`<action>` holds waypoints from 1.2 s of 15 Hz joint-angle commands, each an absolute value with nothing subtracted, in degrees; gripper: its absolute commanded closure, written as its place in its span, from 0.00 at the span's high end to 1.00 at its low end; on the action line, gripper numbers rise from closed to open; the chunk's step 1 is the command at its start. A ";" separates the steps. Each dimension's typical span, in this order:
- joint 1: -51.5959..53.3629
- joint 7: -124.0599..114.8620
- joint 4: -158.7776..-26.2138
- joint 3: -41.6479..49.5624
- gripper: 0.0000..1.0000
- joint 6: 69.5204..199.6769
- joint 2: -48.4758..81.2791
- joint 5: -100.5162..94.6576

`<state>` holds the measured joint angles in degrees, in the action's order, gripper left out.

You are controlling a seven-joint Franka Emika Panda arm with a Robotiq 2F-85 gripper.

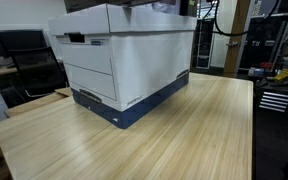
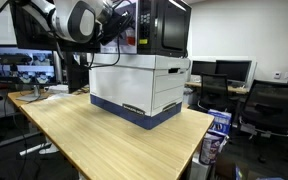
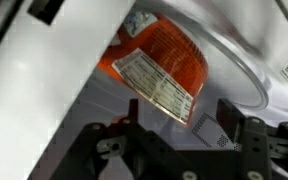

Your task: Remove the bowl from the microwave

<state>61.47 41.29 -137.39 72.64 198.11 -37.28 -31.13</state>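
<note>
The bowl is red-orange with a white label of dark print. It shows in the wrist view, lying on the glass turntable inside the microwave. The microwave is a black unit standing on top of a large white box with a navy base, which also shows in an exterior view. My gripper is open, with its two dark fingers just in front of the bowl and nothing between them. In an exterior view my arm reaches in at the microwave's front, and the gripper itself is hidden there.
The white box stands on a light wooden table, which also shows in an exterior view. Office chairs and monitors stand around the table. The microwave's white inner wall is close beside my gripper.
</note>
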 commanded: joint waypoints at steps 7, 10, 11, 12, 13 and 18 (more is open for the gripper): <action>60.62 40.01 -137.28 72.17 0.08 198.12 -35.65 -31.48; 56.09 37.82 -139.51 68.09 0.02 198.08 -31.81 -29.52; 52.81 36.34 -141.10 65.35 0.00 197.96 -29.81 -28.62; 47.43 34.75 -142.47 60.74 0.04 196.24 -27.57 -28.01; 43.61 33.73 -143.15 57.10 0.05 194.81 -26.81 -27.94; 28.08 32.75 -145.14 40.69 0.05 187.56 -27.11 -27.33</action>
